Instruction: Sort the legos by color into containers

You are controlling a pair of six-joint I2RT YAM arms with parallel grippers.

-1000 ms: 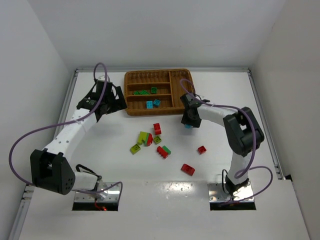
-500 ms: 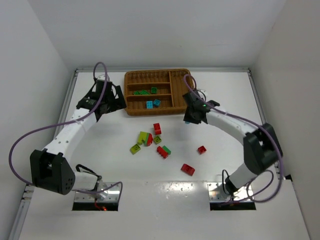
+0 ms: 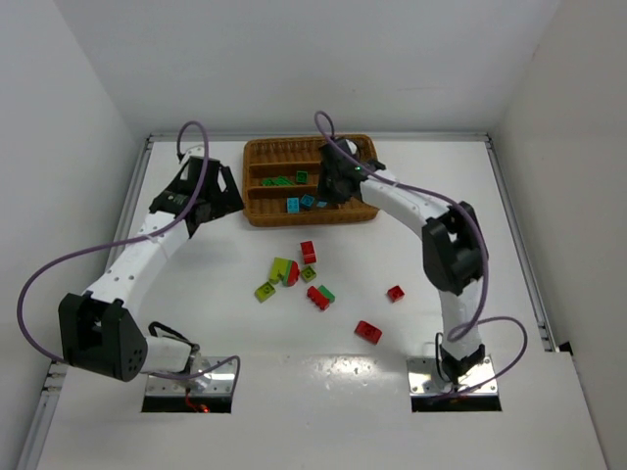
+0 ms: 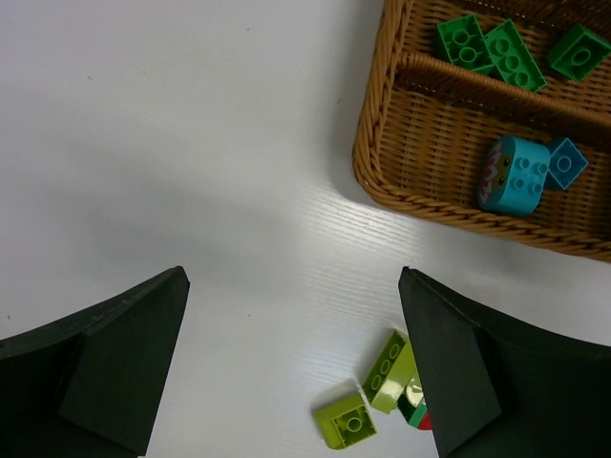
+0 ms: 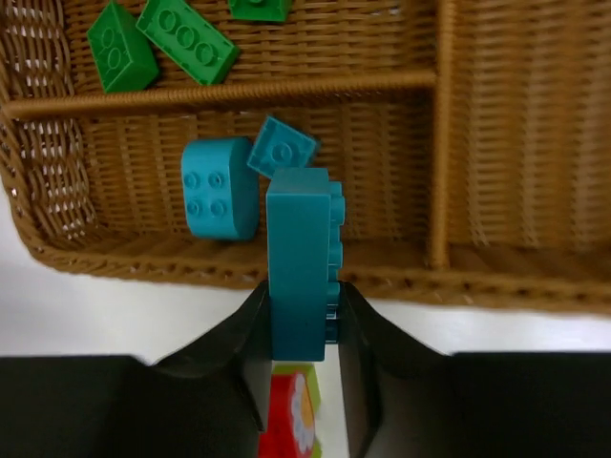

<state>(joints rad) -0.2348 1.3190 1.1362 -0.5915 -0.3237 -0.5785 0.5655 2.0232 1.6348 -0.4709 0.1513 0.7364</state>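
My right gripper (image 5: 301,298) is shut on an upright cyan lego (image 5: 301,262), held over the front rim of the brown wicker tray (image 5: 134,258). Behind it, the front slot holds two cyan legos (image 5: 220,188). Green legos (image 5: 186,38) lie in the slot behind that. From above, the right gripper (image 3: 333,186) hangs at the tray (image 3: 251,186), near its middle. My left gripper (image 4: 293,277) stands open over bare table, left of the tray (image 4: 382,143), with two lime legos (image 4: 346,426) near its right finger. Loose red (image 3: 308,252), lime (image 3: 281,267) and green (image 3: 325,292) legos lie in front of the tray.
Two more red legos (image 3: 395,293) (image 3: 368,332) lie toward the right arm's base. A red piece with a flower print (image 5: 286,420) shows under the right gripper's fingers. White walls close the table on three sides.
The right arm closed on the cyan lego on the table right of the pile, lifted it and swung it up and left to the tray's front slot. The left arm stayed put.
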